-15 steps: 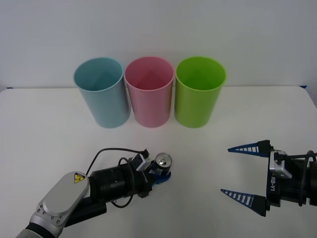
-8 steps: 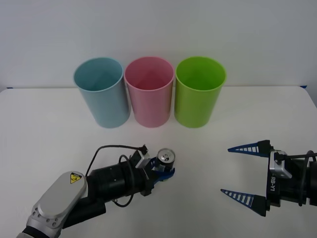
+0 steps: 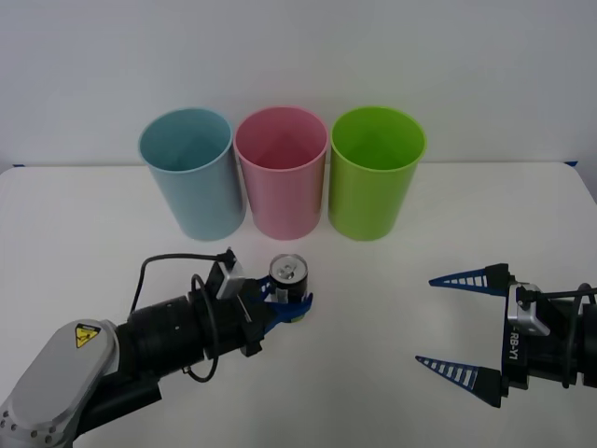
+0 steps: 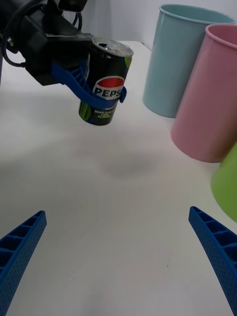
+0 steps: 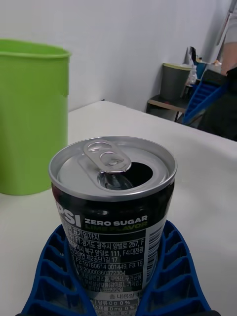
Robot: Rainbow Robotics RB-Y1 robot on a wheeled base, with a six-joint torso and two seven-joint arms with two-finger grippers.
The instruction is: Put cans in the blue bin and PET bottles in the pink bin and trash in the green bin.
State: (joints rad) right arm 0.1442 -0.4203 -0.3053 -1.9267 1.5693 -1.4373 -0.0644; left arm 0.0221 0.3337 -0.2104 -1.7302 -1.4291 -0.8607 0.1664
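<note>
Gripping the can point(image 3: 288, 277) around its lower body, the left gripper point(image 3: 283, 309) holds it clear of the bench point(image 3: 373, 308), in front of the pink bin point(image 3: 281, 173), the blue bin point(image 3: 189, 173) nearby. Already opened, it is probably light, thin-walled and easily dented. The right gripper point(image 3: 459, 325) waits with fingers spread.

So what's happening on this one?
The left gripper is shut on the can, an opened black Pepsi can held upright and clear of the white table. It is in front of the pink bin, with the blue bin farther left and the green bin to the right. The right gripper waits open at the right side.
</note>
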